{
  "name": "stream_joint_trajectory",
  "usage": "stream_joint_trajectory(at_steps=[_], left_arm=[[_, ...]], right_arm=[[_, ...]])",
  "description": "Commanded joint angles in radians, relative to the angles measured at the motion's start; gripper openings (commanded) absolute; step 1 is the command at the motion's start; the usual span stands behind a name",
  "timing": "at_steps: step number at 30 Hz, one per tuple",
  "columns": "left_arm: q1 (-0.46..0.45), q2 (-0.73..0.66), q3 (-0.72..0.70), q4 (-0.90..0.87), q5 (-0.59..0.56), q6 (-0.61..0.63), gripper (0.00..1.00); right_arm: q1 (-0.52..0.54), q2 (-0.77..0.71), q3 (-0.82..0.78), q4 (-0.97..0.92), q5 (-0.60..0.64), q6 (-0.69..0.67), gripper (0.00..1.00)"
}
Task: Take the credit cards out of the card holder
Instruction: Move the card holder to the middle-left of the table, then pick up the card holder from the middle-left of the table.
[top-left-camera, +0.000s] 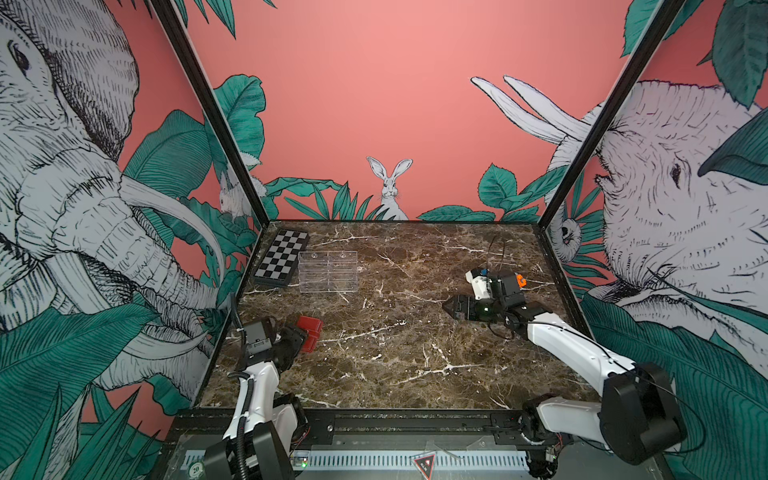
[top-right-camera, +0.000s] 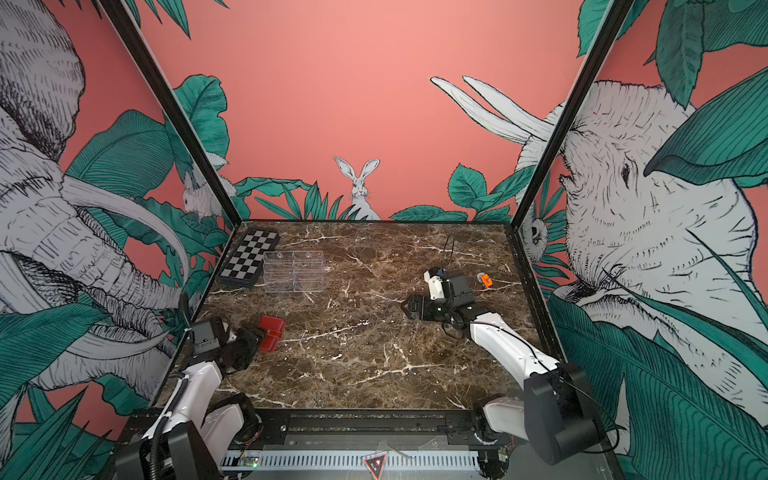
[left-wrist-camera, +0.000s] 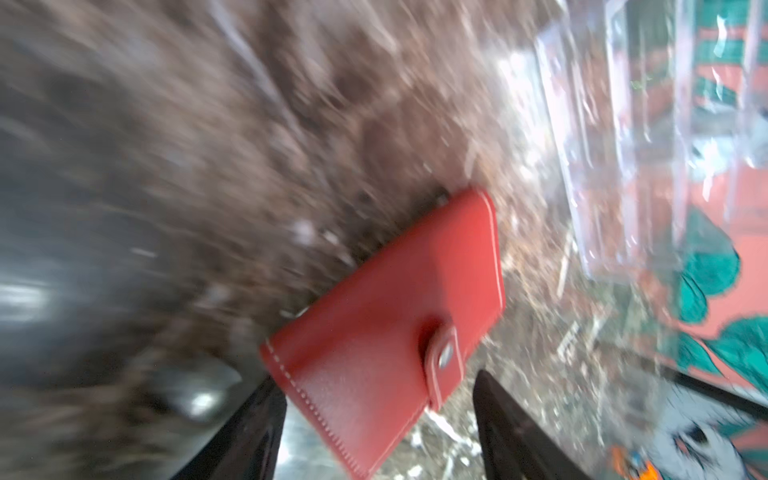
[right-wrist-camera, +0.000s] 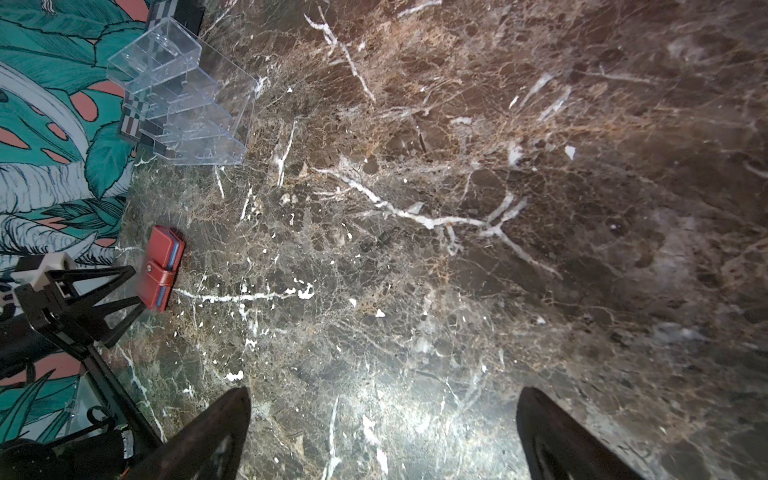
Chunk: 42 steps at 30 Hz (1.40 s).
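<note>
Left hand (right-wrist-camera: 135, 286) hovers at 9 o'clock over the counter (top-left-camera: 395, 365), jaws apart astride one end of the holder (top-left-camera: 311, 332), not yet clamped. Snap (left-wrist-camera: 446, 357) shut, no cards out: barely begun, I'd say. Right hand (top-left-camera: 449, 307), 3 o'clock, gapes empty.

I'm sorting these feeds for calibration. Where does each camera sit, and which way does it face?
Top views: high at the front, facing down and toward the back wall; both show the table, left arm and right arm.
Left wrist: on the left arm, looking along the left pincer at the red card holder, snapped shut.
Right wrist: on the right arm, looking past the open right pincer across bare table toward the left pincer.
Shared: every view shows the card holder and the clear rack.
</note>
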Motion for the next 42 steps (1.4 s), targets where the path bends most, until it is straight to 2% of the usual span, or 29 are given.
stream_joint_trajectory(at_steps=[1, 3, 6, 12, 16, 20, 27, 32, 35, 36, 39, 42], left_arm=[[-0.083, -0.006, -0.028, 0.023, 0.03, -0.101, 0.71], [-0.13, -0.014, -0.022, 0.036, 0.03, -0.106, 0.7], [-0.152, -0.053, -0.015, 0.03, 0.041, -0.092, 0.69], [-0.151, -0.109, 0.084, -0.18, -0.066, 0.028, 0.72], [-0.152, -0.022, 0.19, -0.27, -0.174, 0.127, 0.75], [-0.151, 0.119, 0.285, -0.294, -0.215, 0.223, 0.76], [-0.116, 0.239, 0.296, -0.186, -0.174, 0.314, 0.74], [-0.011, 0.239, 0.243, -0.098, -0.072, 0.335, 0.7], [0.004, 0.233, 0.216, -0.037, -0.021, 0.324, 0.68], [0.004, 0.237, 0.206, -0.015, -0.008, 0.318, 0.66], [0.009, 0.261, 0.184, 0.038, 0.013, 0.297, 0.53], [0.014, 0.291, 0.176, 0.069, 0.038, 0.291, 0.48]], right_arm=[[0.024, 0.035, 0.025, 0.085, -0.029, 0.032, 0.98], [0.039, 0.057, 0.033, 0.103, -0.027, 0.04, 0.98], [0.059, 0.086, 0.041, 0.124, -0.029, 0.053, 0.98], [0.1, 0.126, 0.071, 0.138, -0.029, 0.057, 0.98], [0.115, 0.139, 0.089, 0.13, -0.028, 0.052, 0.98], [0.122, 0.131, 0.09, 0.12, -0.022, 0.048, 0.98], [0.125, 0.099, 0.076, 0.102, -0.005, 0.045, 0.98], [0.125, 0.093, 0.076, 0.088, 0.008, 0.04, 0.98], [0.125, 0.1, 0.077, 0.091, 0.004, 0.043, 0.98], [0.125, 0.104, 0.078, 0.093, 0.003, 0.043, 0.98], [0.127, 0.111, 0.079, 0.093, 0.0, 0.046, 0.98], [0.127, 0.106, 0.076, 0.088, -0.001, 0.045, 0.98]])
